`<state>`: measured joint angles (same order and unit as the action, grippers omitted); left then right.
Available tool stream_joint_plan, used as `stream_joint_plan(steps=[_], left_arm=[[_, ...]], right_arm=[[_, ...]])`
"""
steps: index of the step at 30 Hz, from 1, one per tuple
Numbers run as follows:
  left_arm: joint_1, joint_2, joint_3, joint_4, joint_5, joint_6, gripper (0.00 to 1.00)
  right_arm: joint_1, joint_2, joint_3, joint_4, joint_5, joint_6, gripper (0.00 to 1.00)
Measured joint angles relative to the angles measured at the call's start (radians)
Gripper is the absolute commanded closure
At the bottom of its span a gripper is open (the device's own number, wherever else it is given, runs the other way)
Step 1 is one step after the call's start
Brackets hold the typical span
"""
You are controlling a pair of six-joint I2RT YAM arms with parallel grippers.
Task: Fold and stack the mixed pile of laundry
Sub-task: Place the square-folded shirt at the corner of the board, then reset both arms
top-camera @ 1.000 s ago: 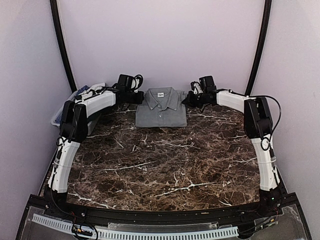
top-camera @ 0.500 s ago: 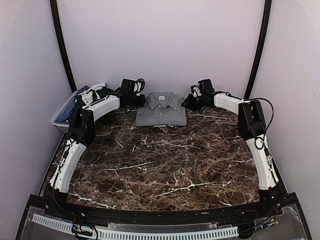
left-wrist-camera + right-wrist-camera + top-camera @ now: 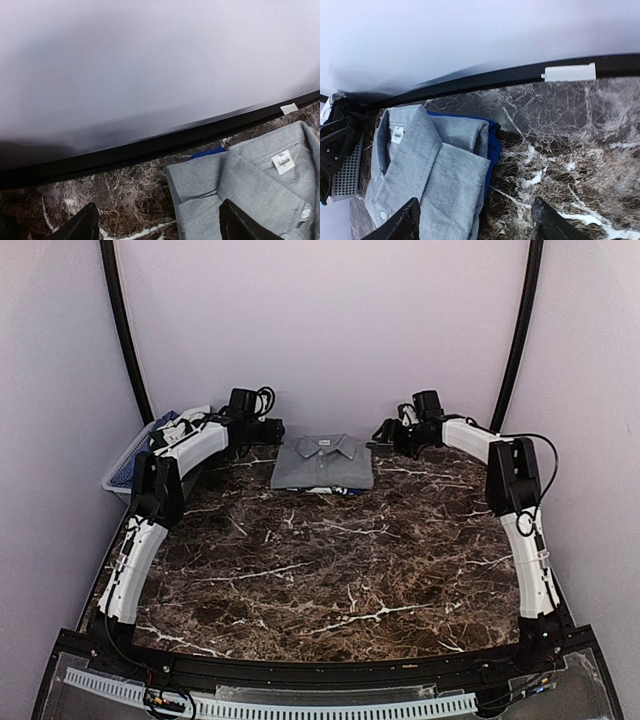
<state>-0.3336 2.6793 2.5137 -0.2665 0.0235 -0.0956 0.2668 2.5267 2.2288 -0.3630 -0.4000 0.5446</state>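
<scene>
Right now both end effectors stand spread and hold nothing. The left end effector (image 3: 157, 222) has one finger over the collar end of the grey polo (image 3: 322, 462) and the other over bare tabletop (image 3: 330, 570). The right end effector (image 3: 472, 222) has its fingers wide, with the polo's folded edge below and between them. The polo lies folded between the two end effectors, on top of the blue T-shirt (image 3: 492, 137), at the far rim of the tabletop.

Your main risk is a snag on the way out. I cannot tell from the wrist view whether the left finger over the polo is touching the cloth. If you sweep it sideways instead of lifting first, it could catch the collar flap and pull the fold open.

On the right end effector's side, the blue shirt sticks out past the polo's edge. A low pass there could hook that loose blue fold and slide the whole stack askew, or push it against the black rail just beyond the fingertips.

The rest of the pile (image 3: 172, 423) sits in the mesh basket (image 3: 125, 465), behind and outboard of the left end effector. Swinging straight there with the wrist low could make the arm brush the basket rim, so raise it clear of the stack first.
</scene>
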Motion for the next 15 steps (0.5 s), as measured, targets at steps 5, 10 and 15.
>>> stream_joint_plan(steps=[5,10,15], left_arm=[[-0.001,-0.086,0.000,-0.083,0.003,-0.010,0.01],[-0.003,-0.229,-0.003,-0.179,0.011,-0.027,0.01],[-0.003,-0.435,-0.079,-0.266,0.017,-0.050,0.01]], right_arm=[[-0.016,-0.135,-0.044,-0.021,-0.002,-0.041,0.01],[-0.017,-0.330,-0.117,-0.026,-0.020,-0.072,0.01],[-0.013,-0.518,-0.225,-0.027,-0.048,-0.107,0.01]])
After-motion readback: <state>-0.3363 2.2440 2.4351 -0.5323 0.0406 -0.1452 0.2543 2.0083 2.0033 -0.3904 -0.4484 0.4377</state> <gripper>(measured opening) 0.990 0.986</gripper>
